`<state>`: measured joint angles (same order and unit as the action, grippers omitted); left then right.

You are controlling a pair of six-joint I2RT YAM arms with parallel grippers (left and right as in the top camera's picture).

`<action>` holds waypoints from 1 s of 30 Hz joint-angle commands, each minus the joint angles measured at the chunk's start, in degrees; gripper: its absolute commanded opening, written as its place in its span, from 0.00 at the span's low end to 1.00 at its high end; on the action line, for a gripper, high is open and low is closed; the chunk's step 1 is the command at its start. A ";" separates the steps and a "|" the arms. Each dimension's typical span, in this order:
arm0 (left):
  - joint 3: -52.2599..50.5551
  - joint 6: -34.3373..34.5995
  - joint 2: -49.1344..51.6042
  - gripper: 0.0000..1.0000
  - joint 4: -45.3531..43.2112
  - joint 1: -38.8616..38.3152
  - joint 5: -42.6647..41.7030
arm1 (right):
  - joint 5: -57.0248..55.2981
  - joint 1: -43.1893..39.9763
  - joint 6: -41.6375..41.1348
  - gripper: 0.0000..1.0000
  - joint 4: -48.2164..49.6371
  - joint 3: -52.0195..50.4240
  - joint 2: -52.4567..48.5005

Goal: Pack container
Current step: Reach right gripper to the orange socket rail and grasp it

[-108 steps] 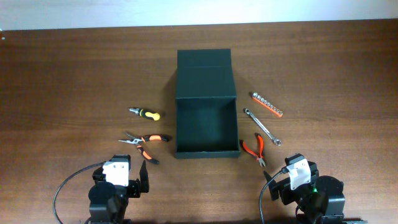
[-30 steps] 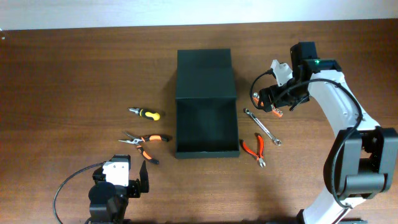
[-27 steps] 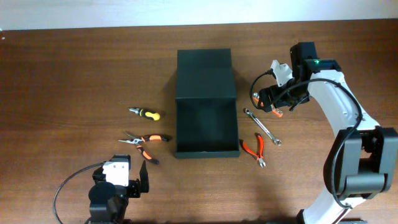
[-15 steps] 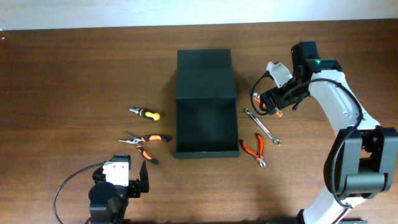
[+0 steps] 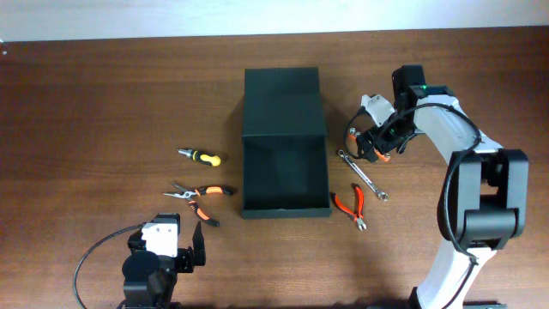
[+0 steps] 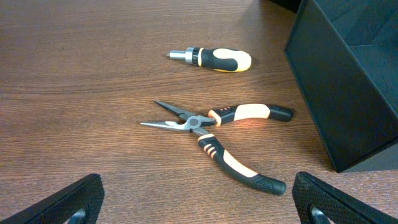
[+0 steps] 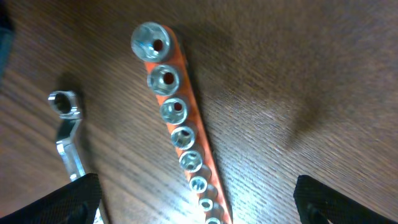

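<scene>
The container point(image 5: 285, 142) is a dark green-black box, open, with its flap lid lying back toward the far side; its corner shows in the left wrist view point(image 6: 348, 81). My right gripper point(image 5: 369, 144) is open and hovers just over the orange socket rail point(image 7: 180, 140), its fingers on either side of the rail. A silver wrench point(image 5: 361, 174) and red pliers point(image 5: 352, 208) lie right of the box. A black-and-yellow screwdriver point(image 5: 200, 156) and orange needle-nose pliers point(image 5: 199, 194) lie left of it. My left gripper point(image 6: 196, 211) is open and empty, parked by the front edge.
The wrench head point(image 7: 67, 134) lies just left of the socket rail. The needle-nose pliers point(image 6: 217, 134) and the screwdriver point(image 6: 211, 58) lie on bare wood ahead of the left gripper. The table's far edge meets a white wall.
My right arm has risen from its parked spot at the front right, reached out over the socket rail, then shifted a little left and lower over it. The left arm has not moved.
</scene>
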<state>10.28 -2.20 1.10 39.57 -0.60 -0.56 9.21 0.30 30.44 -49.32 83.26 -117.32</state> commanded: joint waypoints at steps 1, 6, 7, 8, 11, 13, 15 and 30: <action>-0.24 -0.92 -0.55 0.99 -0.28 0.28 0.55 | -1.25 -0.33 0.63 1.00 0.31 0.92 -1.75; -0.24 -0.92 -0.55 0.99 -0.28 0.28 0.55 | -1.75 -0.33 0.61 0.89 0.76 0.92 -3.23; -0.24 -0.92 -0.55 0.99 -0.28 0.31 0.55 | -2.03 -0.33 0.63 0.86 0.79 0.92 -3.54; -0.24 -0.92 -0.55 0.99 -0.28 0.28 0.55 | -2.25 -0.33 0.63 0.83 0.76 0.92 -3.78; -0.24 -0.92 -0.55 0.99 -0.28 0.31 0.55 | -2.40 -0.31 0.61 0.70 0.72 0.92 -4.76; -0.24 -0.92 -0.55 0.99 -0.28 0.31 0.55 | -2.43 -0.31 0.61 0.63 0.76 0.92 -5.25; -0.24 -0.92 -0.55 0.99 -0.28 0.31 0.55 | -2.43 -0.31 0.61 0.58 0.74 0.92 -5.57; -0.24 -0.92 -0.55 0.99 -0.28 0.28 0.55 | -2.38 -0.31 -1.99 0.06 0.72 1.14 -5.62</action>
<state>10.28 -2.20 1.10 39.55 -0.60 -0.58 6.70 0.30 30.65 -48.34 84.23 -120.62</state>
